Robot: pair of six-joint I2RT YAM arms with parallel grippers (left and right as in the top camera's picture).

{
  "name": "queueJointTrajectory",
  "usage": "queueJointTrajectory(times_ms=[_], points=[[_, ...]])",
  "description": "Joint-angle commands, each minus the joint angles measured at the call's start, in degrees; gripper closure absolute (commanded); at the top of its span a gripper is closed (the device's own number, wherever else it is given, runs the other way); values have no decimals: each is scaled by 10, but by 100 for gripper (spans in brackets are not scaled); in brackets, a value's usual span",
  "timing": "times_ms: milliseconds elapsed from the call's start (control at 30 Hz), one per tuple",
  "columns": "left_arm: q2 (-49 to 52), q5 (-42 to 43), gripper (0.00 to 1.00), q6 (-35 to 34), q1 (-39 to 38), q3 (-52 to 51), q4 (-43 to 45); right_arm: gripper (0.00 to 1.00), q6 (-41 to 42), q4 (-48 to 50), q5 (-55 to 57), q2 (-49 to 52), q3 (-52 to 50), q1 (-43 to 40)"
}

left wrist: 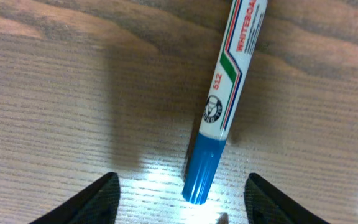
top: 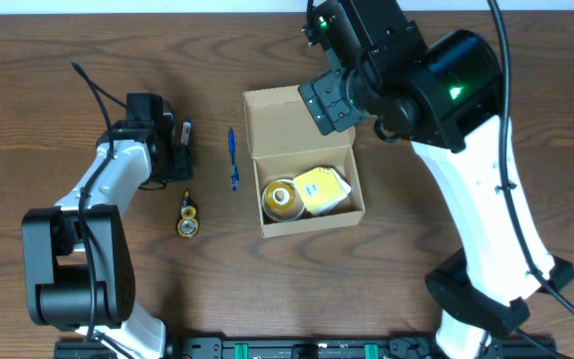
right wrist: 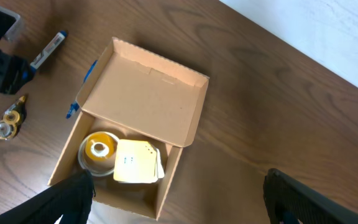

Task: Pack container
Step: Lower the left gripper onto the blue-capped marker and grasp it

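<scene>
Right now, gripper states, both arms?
Left gripper: open, straddling the whiteboard marker, not touching it.
Right gripper: open, empty, over the cardboard box.

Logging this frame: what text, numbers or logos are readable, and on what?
"WHITEBOA", cut off at the frame edge: barrel of the whiteboard marker.
"512": same barrel, beside a round logo too small to read.
Yellow item in the cardboard box: marks too small to read.

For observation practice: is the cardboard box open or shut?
Open: the cardboard box shows its flap folded back, a tape roll and yellow pad inside.
</scene>
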Motion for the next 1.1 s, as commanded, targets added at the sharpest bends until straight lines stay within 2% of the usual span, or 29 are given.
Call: queueJointTrajectory(times_ms=[0, 267, 500, 733, 1000, 1067], points=[[7, 3, 39, -26, 2, -4, 6, 13, 8, -2, 0, -11, 9, -4], [8, 3, 39, -44, 2, -5, 10, 13, 8, -2, 0, -11, 9, -4], [22, 3, 38, -3, 0, -5, 5, 13, 8, -2, -14, -11, 9, -4], [42, 3, 39, -25, -5, -5, 4, 13, 9, -2, -17, -11, 9, -4], [45, 5, 54, -89, -11, -5, 8, 13, 9, -2, -26, -11, 9, -3], [45, 5, 63, -90, -11, -5, 9, 13, 9, -2, -26, -11, 9, -3]])
